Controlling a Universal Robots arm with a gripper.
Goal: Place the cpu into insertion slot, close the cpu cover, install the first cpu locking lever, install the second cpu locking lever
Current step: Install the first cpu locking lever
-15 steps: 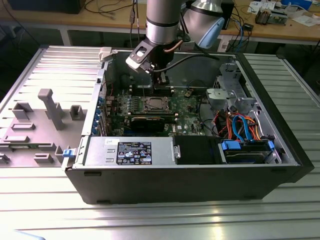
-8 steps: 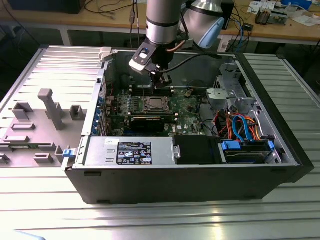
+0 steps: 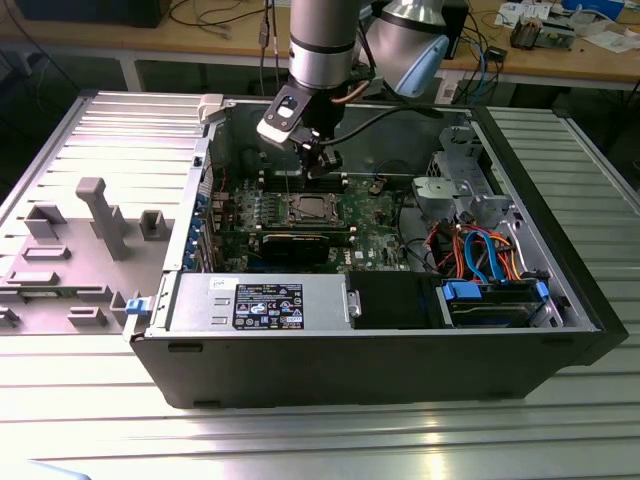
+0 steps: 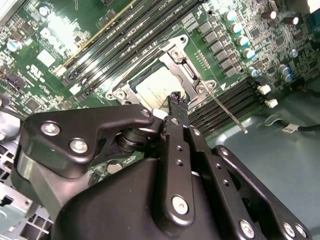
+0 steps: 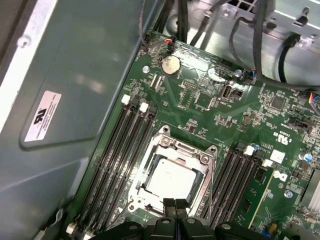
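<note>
The cpu (image 5: pixel 170 178) (image 4: pixel 156 88), with its dull silver top, lies flat in the insertion slot (image 3: pixel 308 208) on the green board. The cpu cover (image 5: pixel 167 146) (image 4: pixel 186 60), a silver frame, lies down around it. A thin metal locking lever (image 4: pixel 227 112) sticks out free from one corner of the socket, over the memory slots. My gripper (image 5: pixel 175 204) (image 4: pixel 175 98) (image 3: pixel 322 168) hangs just above the socket's edge, its black fingertips shut together with nothing between them.
Long black memory slots (image 5: pixel 125 150) flank the socket on both sides. A black graphics card (image 3: pixel 305 243) lies in front of it. The power supply (image 3: pixel 260 300), drive cage (image 3: pixel 495 300), coloured cables (image 3: pixel 480 245) and case walls (image 3: pixel 215 130) hem in the board.
</note>
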